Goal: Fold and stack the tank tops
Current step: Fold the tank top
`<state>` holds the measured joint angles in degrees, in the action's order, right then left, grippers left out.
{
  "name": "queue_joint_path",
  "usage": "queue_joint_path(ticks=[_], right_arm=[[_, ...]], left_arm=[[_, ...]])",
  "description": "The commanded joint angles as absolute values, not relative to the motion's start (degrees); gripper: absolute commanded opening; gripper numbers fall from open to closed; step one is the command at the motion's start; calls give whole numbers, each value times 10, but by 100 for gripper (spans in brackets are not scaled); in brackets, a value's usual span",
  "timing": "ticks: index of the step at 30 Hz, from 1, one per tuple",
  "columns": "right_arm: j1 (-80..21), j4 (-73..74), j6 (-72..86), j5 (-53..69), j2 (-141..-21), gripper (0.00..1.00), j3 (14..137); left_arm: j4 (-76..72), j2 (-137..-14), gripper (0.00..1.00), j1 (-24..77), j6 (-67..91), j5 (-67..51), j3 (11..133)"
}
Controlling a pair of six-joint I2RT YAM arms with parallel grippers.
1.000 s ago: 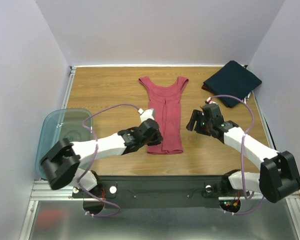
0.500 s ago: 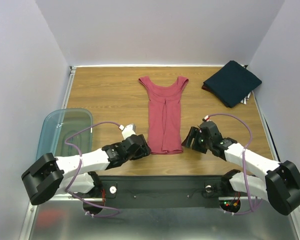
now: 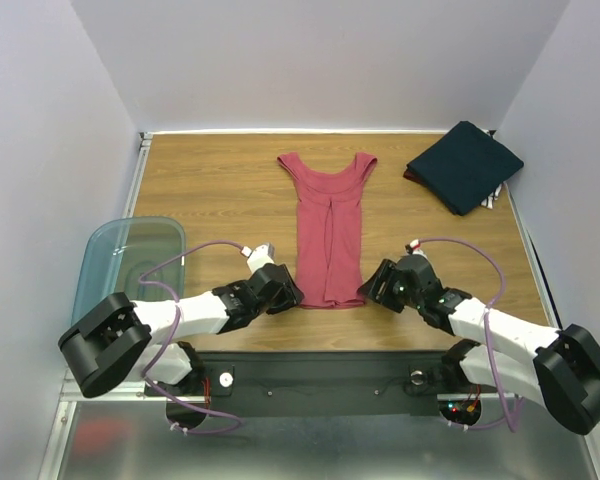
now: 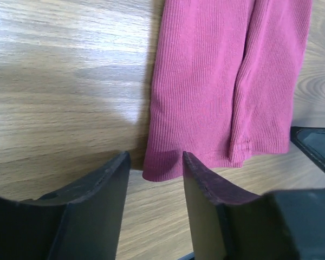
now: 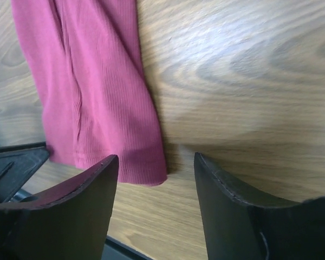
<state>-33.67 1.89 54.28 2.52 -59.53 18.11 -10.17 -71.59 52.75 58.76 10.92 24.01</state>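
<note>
A dusty red tank top (image 3: 329, 225) lies flat mid-table, its sides folded in to a narrow strip, straps far, hem near. My left gripper (image 3: 283, 294) is open at the hem's left corner (image 4: 160, 168), which sits just beyond its fingertips with nothing between them. My right gripper (image 3: 372, 290) is open at the hem's right corner (image 5: 149, 170), also empty. A dark navy tank top (image 3: 465, 166) lies folded at the far right corner of the table.
A translucent teal bin (image 3: 125, 270) stands at the table's left edge, beside the left arm. White walls close in the far and side edges. A black rail (image 3: 320, 380) runs along the near edge under both arm bases.
Both grippers have drawn back toward the near edge and now sit at the red top's hem corners. The left gripper opened wide and came off the cloth. The red top lies unmoved.
</note>
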Motion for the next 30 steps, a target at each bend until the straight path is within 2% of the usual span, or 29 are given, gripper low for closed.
queue_joint_path(ticks=[1, 8, 12, 17, 25, 27, 28, 30], right_arm=[[-369, 5, 591, 5, -599, 63, 154], [-399, -23, 635, -36, -607, 60, 119], [-399, -18, 651, -61, -571, 58, 100], [-399, -14, 645, -75, -586, 56, 118], [-400, -18, 635, -78, -630, 40, 143], [-400, -18, 621, -71, -630, 33, 148], [-401, -18, 613, -68, -630, 31, 151], [-403, -18, 606, -58, -629, 22, 152]], left_arm=[[-113, -717, 52, 526, 597, 106, 230], [-116, -730, 43, 526, 597, 98, 228], [-118, -734, 37, 526, 598, 95, 222], [-120, -736, 31, 526, 595, 92, 219], [-128, -756, 26, 526, 584, 90, 224], [-133, -764, 20, 526, 577, 83, 228], [-134, -765, 12, 527, 577, 79, 229], [-136, -766, 4, 532, 582, 77, 224]])
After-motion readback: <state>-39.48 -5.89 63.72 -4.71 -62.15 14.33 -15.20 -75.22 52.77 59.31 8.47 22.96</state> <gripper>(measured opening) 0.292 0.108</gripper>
